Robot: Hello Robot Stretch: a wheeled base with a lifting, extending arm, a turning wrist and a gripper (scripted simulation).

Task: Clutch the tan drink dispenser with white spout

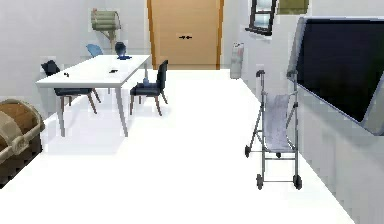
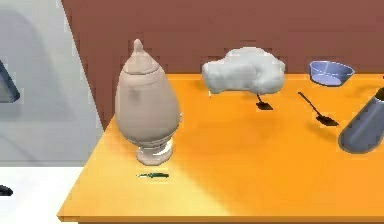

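The dispenser (image 2: 147, 100) stands upright on the orange desk (image 2: 230, 175), close to the desk's left end in the arm side view. It is tan and round like an egg, with a pointy top and a small white part at the bottom. It is right there on my reaching side, so I think the finding part is done. The grabbing part is not done yet. I cannot tell how my hand is set right now. What is left, I think, is to reach out, get my hand around the dispenser and take hold of it.

Other things are on the desk too. A tiny dark stick (image 2: 153, 176) lies just in front of the dispenser, near the desk's front edge. A lumpy grey-white thing (image 2: 243, 70) sits farther back, to the right. Near it lie a small dark bit (image 2: 264, 103) and a dark spoon (image 2: 318, 108). A blue bowl (image 2: 331, 71) is at the back right. A dark tube (image 2: 362, 122) leans at the right edge. All of these are apart from the dispenser, so I think the way is free. The stick is close, and I could bump it.

In the forward view I see a white desk (image 1: 95, 72) with chairs (image 1: 152, 88), a brown door (image 1: 185, 33), a grey walker (image 1: 275, 135) and a big dark screen (image 1: 345, 60).
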